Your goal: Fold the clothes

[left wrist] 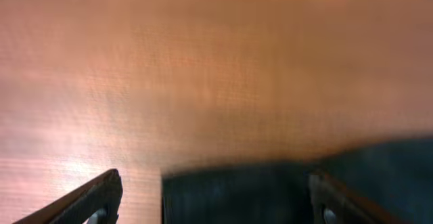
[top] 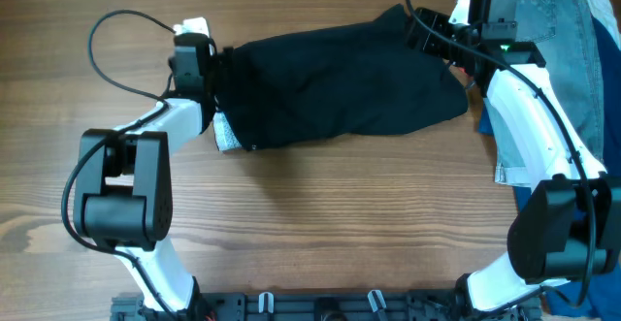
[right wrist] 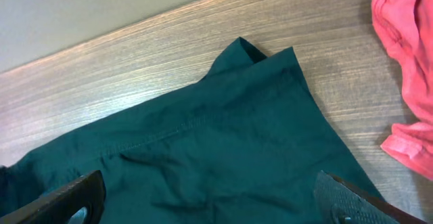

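Note:
The clothes [top: 340,79], one black garment, lie spread flat across the far middle of the wooden table [top: 320,224]. A pale patch [top: 225,133] shows at the garment's near-left corner. My left gripper [top: 217,69] is at the garment's left edge. In the left wrist view it [left wrist: 213,198] stands open, with the edge of the black cloth [left wrist: 237,193] lying between the fingers, not pinched. My right gripper [top: 417,28] hovers over the far-right corner. In the right wrist view it [right wrist: 210,200] is open above the cloth [right wrist: 203,149], which looks dark teal there.
Light-blue denim [top: 558,40] lies at the far right behind the right arm. A red cloth [right wrist: 406,61] sits just right of the garment's corner, a sliver of it [top: 473,77] showing by the right arm. Cables loop near the left arm [top: 107,40].

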